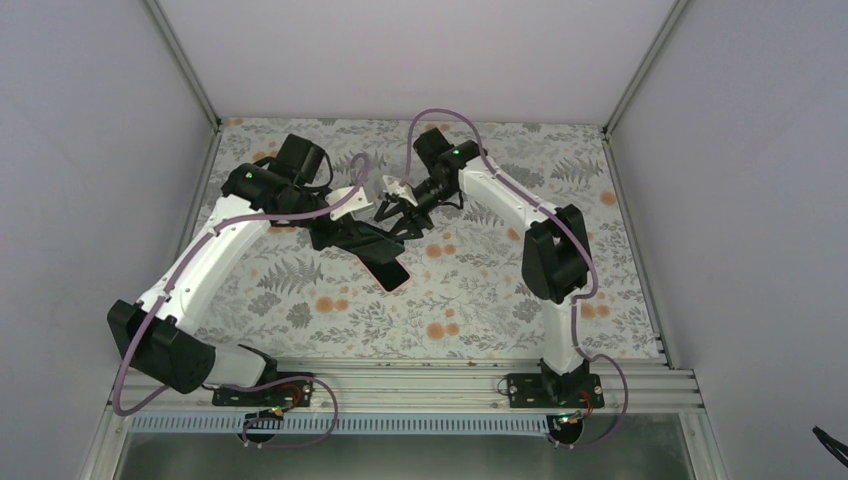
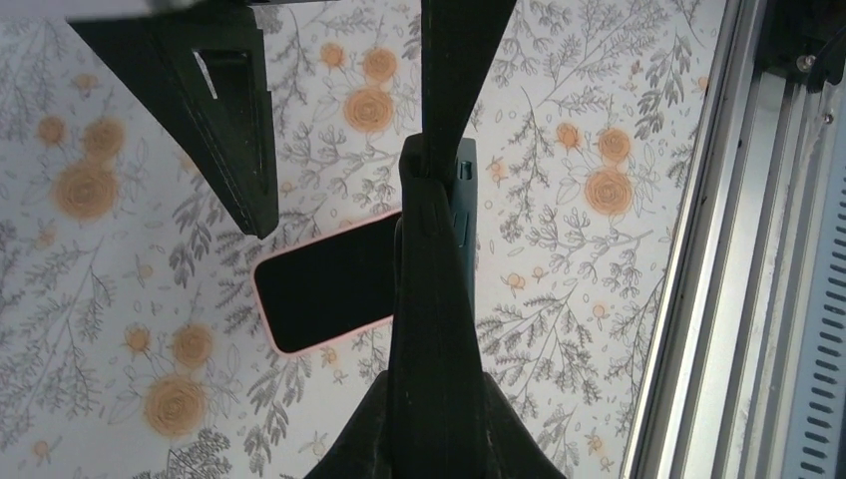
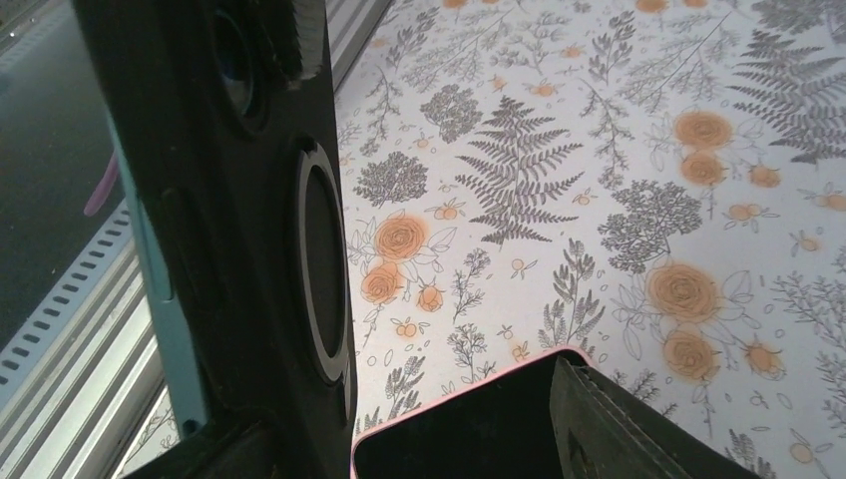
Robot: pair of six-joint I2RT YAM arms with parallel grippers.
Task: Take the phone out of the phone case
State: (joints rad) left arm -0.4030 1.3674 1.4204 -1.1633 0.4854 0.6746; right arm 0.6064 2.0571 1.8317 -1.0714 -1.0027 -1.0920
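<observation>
The phone (image 1: 392,274), with a black screen and pink rim, lies flat and bare on the floral table; it also shows in the left wrist view (image 2: 324,284) and the right wrist view (image 3: 469,434). The black phone case (image 1: 365,238) with a teal edge is held in the air above it, edge-on in the left wrist view (image 2: 436,289), and its back with ring and camera hole shows in the right wrist view (image 3: 249,230). My left gripper (image 1: 338,232) (image 2: 435,394) is shut on the case. My right gripper (image 1: 396,210) (image 3: 399,424) is open, one finger (image 3: 624,434) apart from the case, the other by the case's end.
The floral table mat (image 1: 480,290) spreads around the phone. An aluminium rail (image 1: 450,380) runs along the near edge and shows in the left wrist view (image 2: 728,249). White walls enclose the left, right and back sides.
</observation>
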